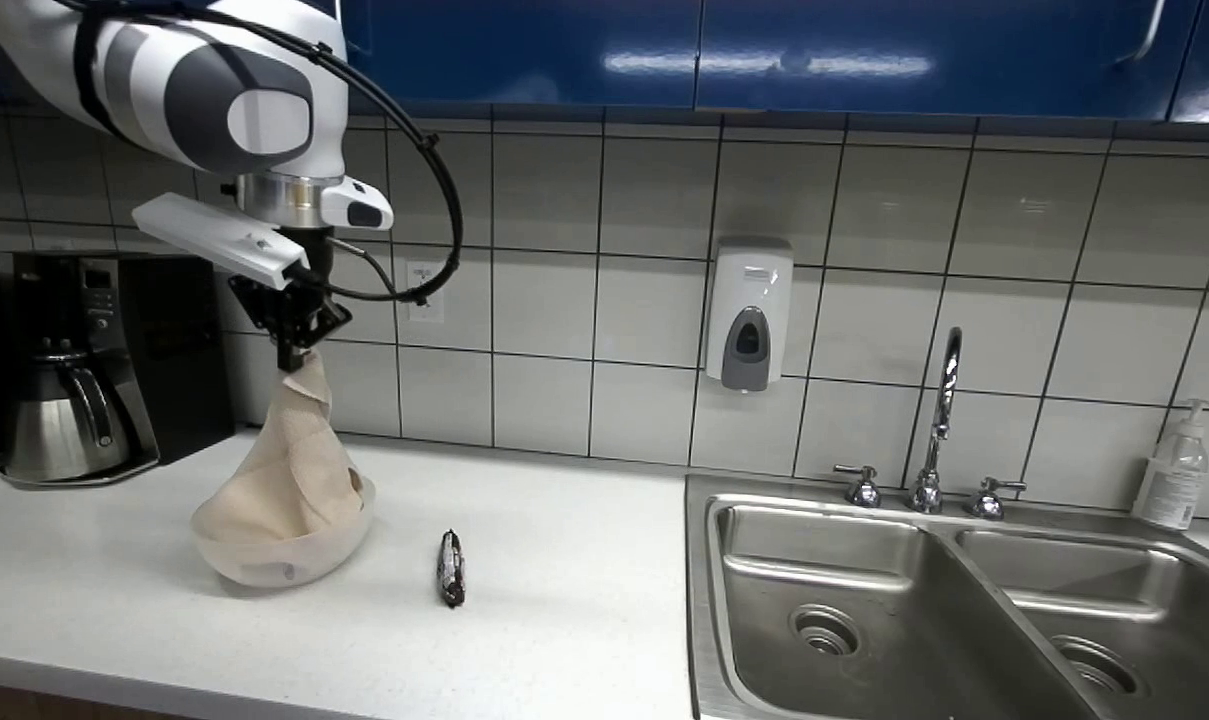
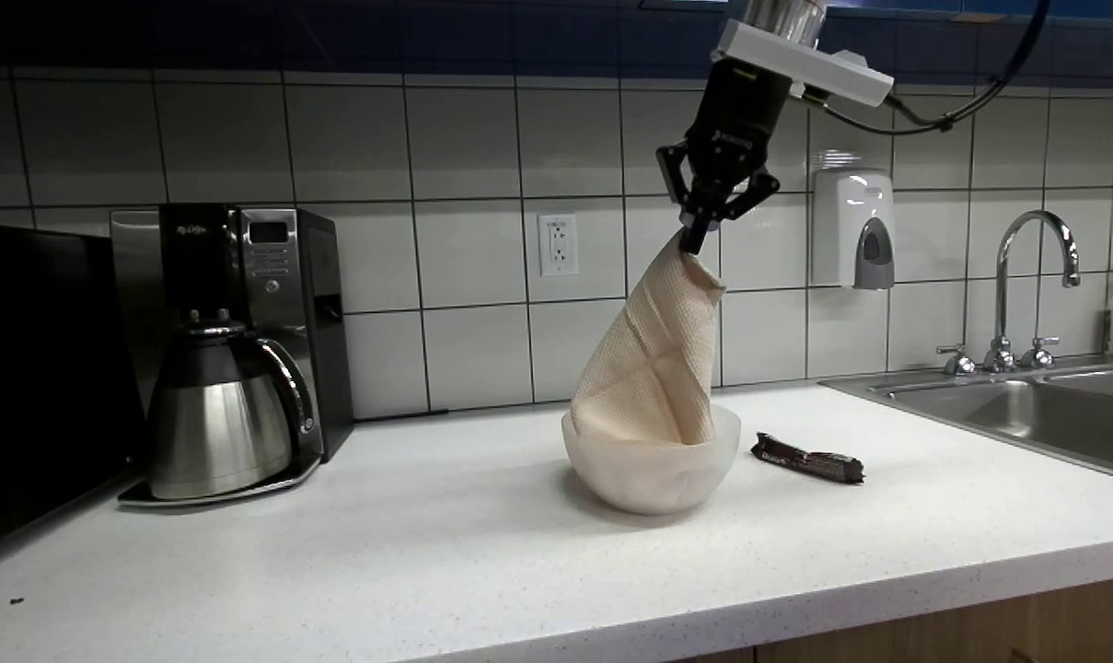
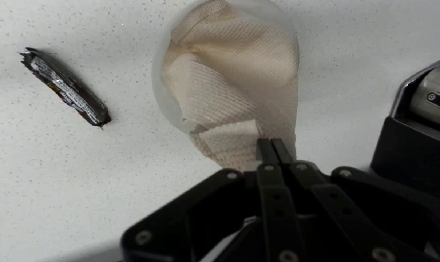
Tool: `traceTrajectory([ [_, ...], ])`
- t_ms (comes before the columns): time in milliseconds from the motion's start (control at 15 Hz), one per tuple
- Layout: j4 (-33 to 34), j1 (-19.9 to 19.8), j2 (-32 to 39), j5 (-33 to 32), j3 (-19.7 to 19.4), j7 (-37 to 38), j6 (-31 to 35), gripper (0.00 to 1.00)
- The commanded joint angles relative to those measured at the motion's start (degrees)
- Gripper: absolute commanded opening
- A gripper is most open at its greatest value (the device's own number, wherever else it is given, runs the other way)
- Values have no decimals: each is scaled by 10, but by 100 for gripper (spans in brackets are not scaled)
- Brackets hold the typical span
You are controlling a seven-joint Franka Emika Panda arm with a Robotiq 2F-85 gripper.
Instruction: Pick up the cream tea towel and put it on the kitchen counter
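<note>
The cream tea towel (image 1: pixel 289 455) hangs from my gripper (image 1: pixel 294 360), stretched upward, with its lower part inside a translucent white bowl (image 1: pixel 284 565). In an exterior view the towel (image 2: pixel 653 368) rises from the bowl (image 2: pixel 653 483) to the fingertips of the gripper (image 2: pixel 694 241). In the wrist view the fingers (image 3: pixel 273 145) are pressed together on the upper end of the towel (image 3: pixel 256 65); the pinched cloth is mostly hidden. The bowl's rim (image 3: pixel 163 96) shows around the cloth. The bowl stands on the white kitchen counter (image 1: pixel 564 580).
A dark wrapped bar (image 1: pixel 451 570) lies on the counter beside the bowl, also in the wrist view (image 3: pixel 65 87). A coffee maker (image 2: pixel 234 368) stands at one side. A steel sink (image 1: pixel 824 600) with a faucet (image 1: pixel 939 430) is at the other. Blue cabinets (image 1: pixel 524 50) hang above.
</note>
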Motion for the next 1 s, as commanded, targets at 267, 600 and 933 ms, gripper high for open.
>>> traceTrajectory([
  [267, 55, -6, -31, -23, -37, -12, -18, 1],
  [600, 78, -8, -39, -29, -49, -14, -15, 1],
  [933, 114, -24, -23, -51, -65, -15, -5, 1],
])
